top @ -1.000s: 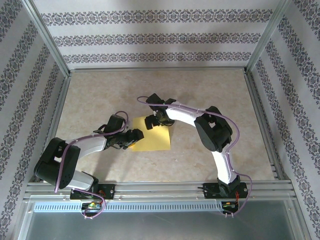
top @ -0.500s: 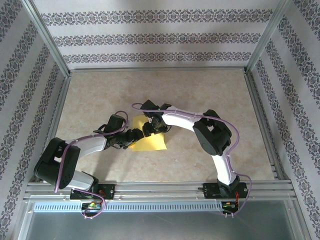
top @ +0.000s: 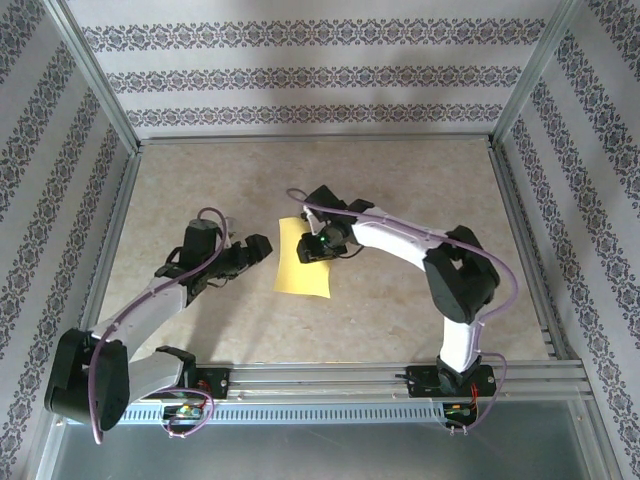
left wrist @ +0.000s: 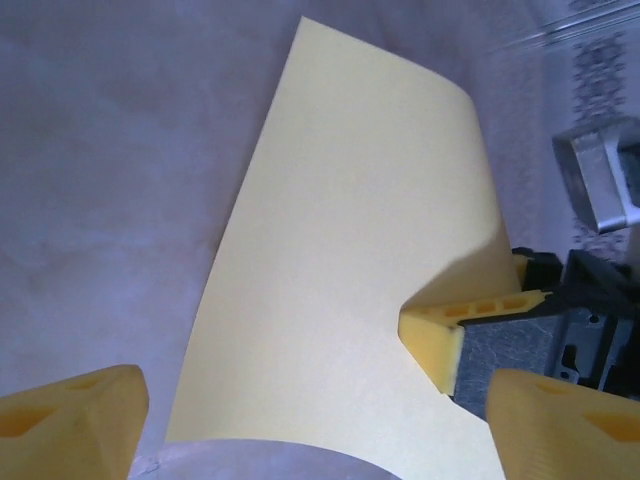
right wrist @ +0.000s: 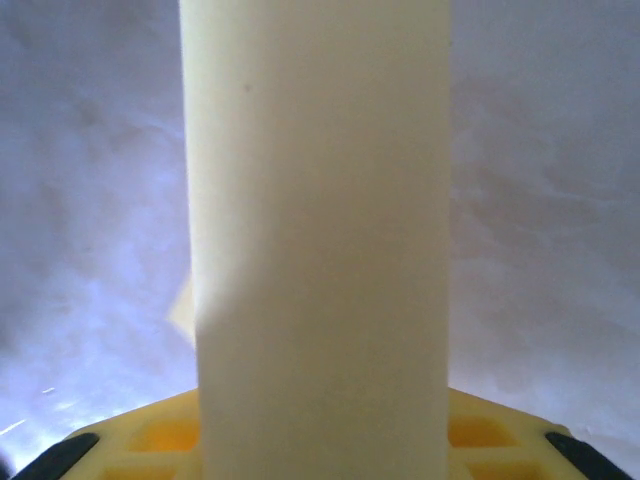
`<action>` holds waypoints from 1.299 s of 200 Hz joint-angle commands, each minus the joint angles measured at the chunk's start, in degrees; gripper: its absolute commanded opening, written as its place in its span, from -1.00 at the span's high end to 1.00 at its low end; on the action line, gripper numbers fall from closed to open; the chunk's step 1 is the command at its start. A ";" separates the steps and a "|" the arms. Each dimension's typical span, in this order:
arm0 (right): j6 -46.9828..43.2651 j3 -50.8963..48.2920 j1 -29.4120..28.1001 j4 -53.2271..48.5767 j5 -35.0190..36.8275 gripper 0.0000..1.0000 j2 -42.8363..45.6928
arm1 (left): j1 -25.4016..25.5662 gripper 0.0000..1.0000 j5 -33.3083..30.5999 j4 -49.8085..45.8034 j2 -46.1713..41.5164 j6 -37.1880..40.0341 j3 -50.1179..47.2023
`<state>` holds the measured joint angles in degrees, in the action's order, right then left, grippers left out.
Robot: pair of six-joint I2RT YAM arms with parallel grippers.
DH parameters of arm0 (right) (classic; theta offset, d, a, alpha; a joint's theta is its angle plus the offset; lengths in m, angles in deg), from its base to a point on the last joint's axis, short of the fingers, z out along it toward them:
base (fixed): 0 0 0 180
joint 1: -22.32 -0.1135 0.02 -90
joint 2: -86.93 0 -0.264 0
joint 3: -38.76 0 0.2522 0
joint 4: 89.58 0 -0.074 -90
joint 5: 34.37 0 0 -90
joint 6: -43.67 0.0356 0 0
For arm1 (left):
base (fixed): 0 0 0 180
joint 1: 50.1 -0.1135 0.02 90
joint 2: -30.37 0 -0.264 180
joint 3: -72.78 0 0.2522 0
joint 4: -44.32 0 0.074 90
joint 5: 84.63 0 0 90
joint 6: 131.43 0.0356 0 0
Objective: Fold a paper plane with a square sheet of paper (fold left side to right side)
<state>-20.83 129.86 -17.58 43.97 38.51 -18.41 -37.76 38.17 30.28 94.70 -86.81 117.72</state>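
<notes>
The square sheet of paper (top: 303,262) is bright yellow and lies near the table's middle as a narrow upright strip, bent up into an arch. My right gripper (top: 318,244) is closing around the bent-up sheet; one of its fingers (left wrist: 438,338) presses on top of the paper. In the right wrist view the sheet (right wrist: 320,220) runs straight up out of the right gripper (right wrist: 320,450). My left gripper (top: 256,250) stands open just left of the sheet (left wrist: 350,250), apart from it, with the left gripper (left wrist: 320,440) holding nothing. The paper plane is not yet made.
The beige tabletop (top: 400,190) is ringed by an aluminium frame (top: 320,372) and patterned walls. The right arm (top: 400,240) arches over the table's right half. The left arm (top: 150,300) lies along the near left.
The left gripper let go of the sheet's left side, opened and drew back to the left. The right gripper rose and is closing around the bent-up sheet. The sheet now looks narrower.
</notes>
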 commanded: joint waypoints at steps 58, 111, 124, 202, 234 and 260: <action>-1.72 -10.32 10.74 8.56 -27.02 0.27 26.49 | -2.46 -1.00 17.46 32.53 -7.80 -1.23 -3.68; -1.28 -12.94 12.13 11.86 -39.74 0.28 37.34 | -0.74 -1.00 25.73 49.77 -2.29 -3.76 -0.63; -0.16 -13.17 11.93 13.11 -40.99 0.29 38.74 | 0.66 -1.00 26.88 52.63 -0.26 -4.41 0.50; -0.99 -13.09 9.47 12.99 -37.49 0.31 39.36 | 7.77 -0.69 31.48 57.39 6.63 -4.62 6.60; -2.58 -13.79 10.60 11.96 -33.51 0.29 39.25 | 7.92 0.46 30.82 56.42 6.72 -4.49 6.09; -4.99 -13.80 11.33 8.82 -29.21 0.17 39.29 | 7.91 1.00 29.69 52.83 6.20 -2.40 5.47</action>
<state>-22.34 116.72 -7.00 55.47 4.32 21.02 -30.26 67.87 83.57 101.48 -91.51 122.79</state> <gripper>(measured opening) 0.380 0.058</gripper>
